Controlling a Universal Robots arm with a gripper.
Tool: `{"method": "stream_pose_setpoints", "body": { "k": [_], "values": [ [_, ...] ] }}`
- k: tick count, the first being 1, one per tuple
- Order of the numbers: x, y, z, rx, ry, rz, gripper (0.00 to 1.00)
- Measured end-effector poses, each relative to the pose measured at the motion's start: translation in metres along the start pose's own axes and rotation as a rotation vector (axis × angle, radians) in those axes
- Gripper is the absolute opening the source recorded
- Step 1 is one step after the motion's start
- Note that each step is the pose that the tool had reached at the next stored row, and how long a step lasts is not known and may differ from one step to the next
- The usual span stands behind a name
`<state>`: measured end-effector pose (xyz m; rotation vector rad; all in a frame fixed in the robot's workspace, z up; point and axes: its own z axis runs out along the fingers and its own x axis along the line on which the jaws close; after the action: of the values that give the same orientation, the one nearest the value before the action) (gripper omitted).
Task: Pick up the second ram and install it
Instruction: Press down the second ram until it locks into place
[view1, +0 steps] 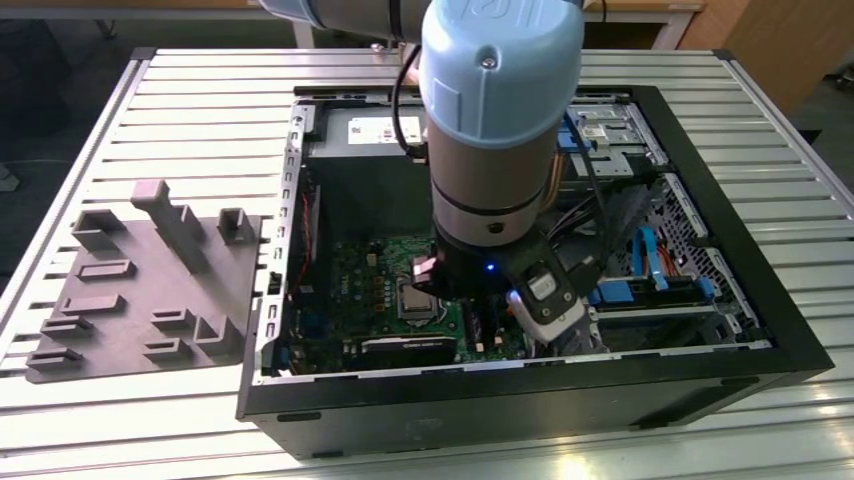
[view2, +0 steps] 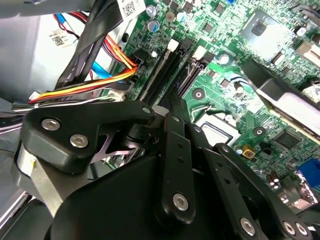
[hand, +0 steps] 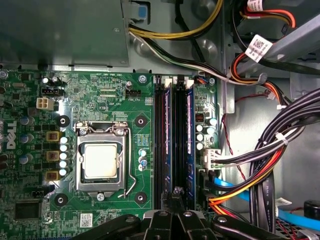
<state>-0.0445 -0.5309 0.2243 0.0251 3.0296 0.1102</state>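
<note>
While upright, arm (view1: 494, 130) inside case (view1: 400, 405) — over motherboard (hand: 110, 100)

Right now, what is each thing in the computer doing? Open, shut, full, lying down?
Computer case: lying on its side, open on top.
Processor socket: chip in, nothing covering it.
Memory slots: some hold a stick.
Gripper: low inside the case, over the end of the memory slots.
Grey tray: flat on the table beside the case.
Cables: bundled next to the board.
</note>
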Motion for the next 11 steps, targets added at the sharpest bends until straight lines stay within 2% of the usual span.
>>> {"method": "stream_pose_setpoints", "body": {
  "k": [11],
  "values": [
    [0.0004, -0.0014, 0.0036, 0.0003, 0.0001, 0.0, 0.11]
  ]
}}
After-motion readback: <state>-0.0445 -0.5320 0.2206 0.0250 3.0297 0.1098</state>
